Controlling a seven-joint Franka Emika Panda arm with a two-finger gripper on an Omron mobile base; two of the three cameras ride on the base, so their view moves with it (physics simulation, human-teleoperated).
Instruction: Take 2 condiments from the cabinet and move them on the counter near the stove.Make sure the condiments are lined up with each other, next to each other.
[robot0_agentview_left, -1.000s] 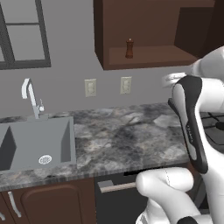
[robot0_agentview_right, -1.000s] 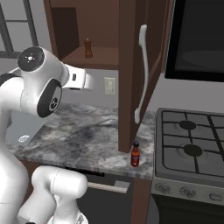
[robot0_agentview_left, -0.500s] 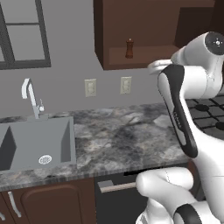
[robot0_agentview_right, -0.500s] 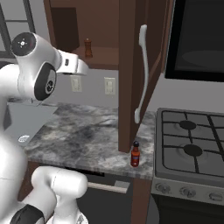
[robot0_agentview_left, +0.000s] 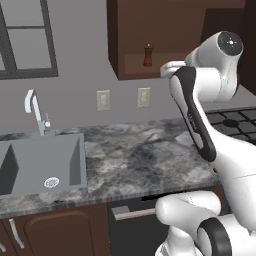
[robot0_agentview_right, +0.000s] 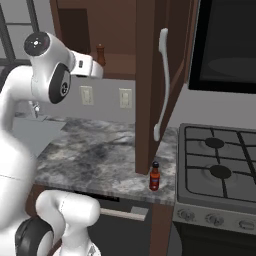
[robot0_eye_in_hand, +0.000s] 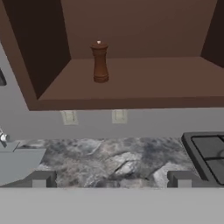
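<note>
Pepper mill (robot0_eye_in_hand: 99, 61) stands upright on the shelf of the dark wall cabinet (robot0_eye_in_hand: 131, 83), towards its left side, alone there. Below, the red sauce bottle (robot0_agentview_right: 155, 176) sits on the marble counter (robot0_agentview_right: 95, 160) near its front edge, just beside the stove (robot0_agentview_right: 220, 170). Raised to shelf height, the gripper (robot0_eye_in_hand: 111, 178) faces the cabinet opening with its jaws spread wide, holding nothing. Further left lies the sink (robot0_agentview_left: 40, 165).

You see a brown pepper mill (robot0_eye_in_hand: 99, 61) in the dark brown cabinet (robot0_eye_in_hand: 144, 83), a red, black-capped sauce bottle (robot0_agentview_right: 155, 177) on the grey-and-white mottled counter (robot0_agentview_right: 95, 160), beside the black stove (robot0_agentview_right: 220, 165).
</note>
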